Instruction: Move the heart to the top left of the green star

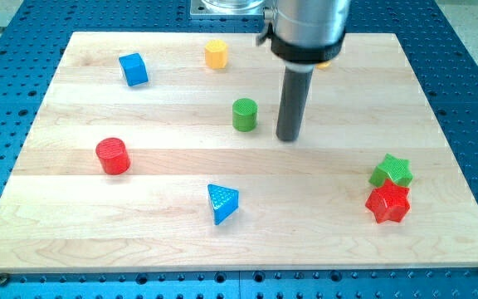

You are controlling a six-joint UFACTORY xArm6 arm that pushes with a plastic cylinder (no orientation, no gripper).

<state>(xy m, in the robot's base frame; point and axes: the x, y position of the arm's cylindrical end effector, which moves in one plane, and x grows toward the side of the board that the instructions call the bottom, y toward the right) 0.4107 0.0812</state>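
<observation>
Tool [288,138]: stands mid-tabletop, just beside the green cylinder [245,115], a narrow gap between them.
Right edge: green star [392,170] and red star [387,203] touch, no passage between.
Centre to right edge: bare tabletop [338,191] but for the stars and a (partly hidden) yellow block behind the tool.
Left half: blue cube [134,69], yellow block [216,54], red cylinder [113,155], blue triangle [222,202] well apart, wide lanes between.
</observation>
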